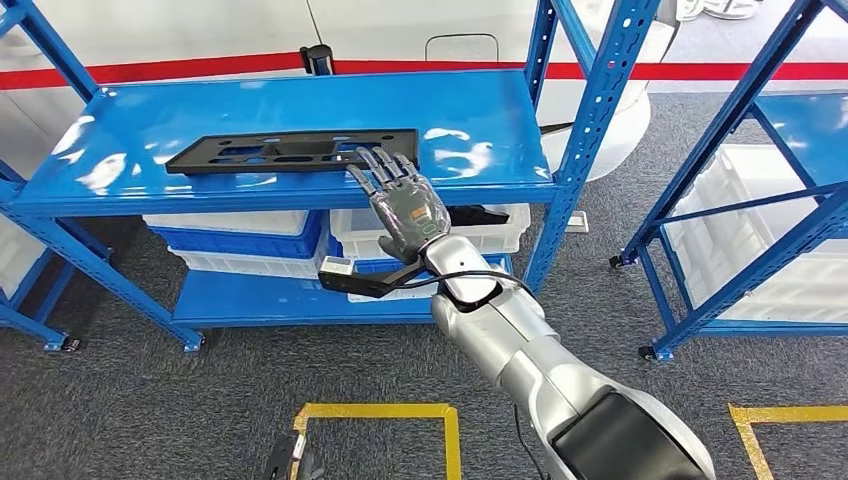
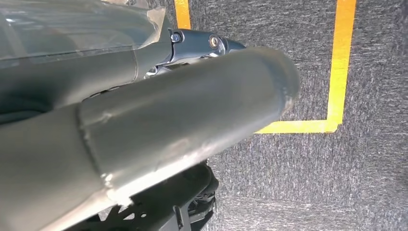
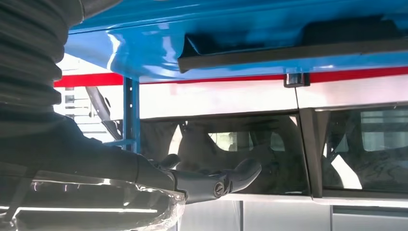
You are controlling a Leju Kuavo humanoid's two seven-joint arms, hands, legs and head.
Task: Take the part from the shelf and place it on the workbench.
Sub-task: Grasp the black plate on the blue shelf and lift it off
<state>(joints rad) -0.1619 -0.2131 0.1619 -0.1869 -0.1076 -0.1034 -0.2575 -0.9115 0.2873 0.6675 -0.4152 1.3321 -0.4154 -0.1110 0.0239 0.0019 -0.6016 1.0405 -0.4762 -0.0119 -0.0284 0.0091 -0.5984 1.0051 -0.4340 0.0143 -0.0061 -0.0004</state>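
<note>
The left hand (image 2: 144, 139) is a blurred grey mass hard against its own wrist camera, over grey carpet (image 2: 308, 183) and a yellow floor line (image 2: 337, 72); whether its fingers are spread or clenched I cannot tell. Near the frame's centre the right hand (image 1: 405, 200) reaches for the blue shelf (image 1: 480, 110), fingers (image 1: 378, 165) released and spread, holding nothing, tips over the right end of the flat black part (image 1: 290, 150); whether they touch is unclear; that part lies upper left of centre on the top shelf.
</note>
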